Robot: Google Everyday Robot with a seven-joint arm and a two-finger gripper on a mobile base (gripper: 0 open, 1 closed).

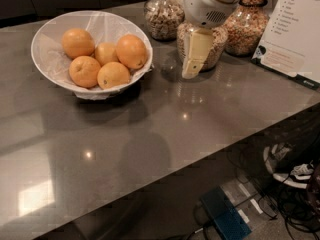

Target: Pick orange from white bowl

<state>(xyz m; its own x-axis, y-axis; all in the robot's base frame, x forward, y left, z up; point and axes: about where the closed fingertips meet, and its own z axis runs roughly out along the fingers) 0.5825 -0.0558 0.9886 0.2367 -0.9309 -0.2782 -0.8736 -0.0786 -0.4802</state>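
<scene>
The white bowl [41,40], lined with crinkled wrap, stands at the back left of the grey counter and holds five oranges. The orange [131,51] is the largest and deepest in colour, slightly oval, and lies at the bowl's right side against the rim. The gripper [190,70] hangs from the white arm at the top of the view and points down. It is well above the counter, to the right of the bowl and apart from it, in front of a glass jar. It holds nothing that I can see.
Three glass jars of nuts and cereal [163,17] [216,40] [247,28] stand along the back behind the gripper. A printed sign [292,34] leans at the back right. The counter's front edge [200,159] runs diagonally; cables and a blue box [225,216] lie on the floor below.
</scene>
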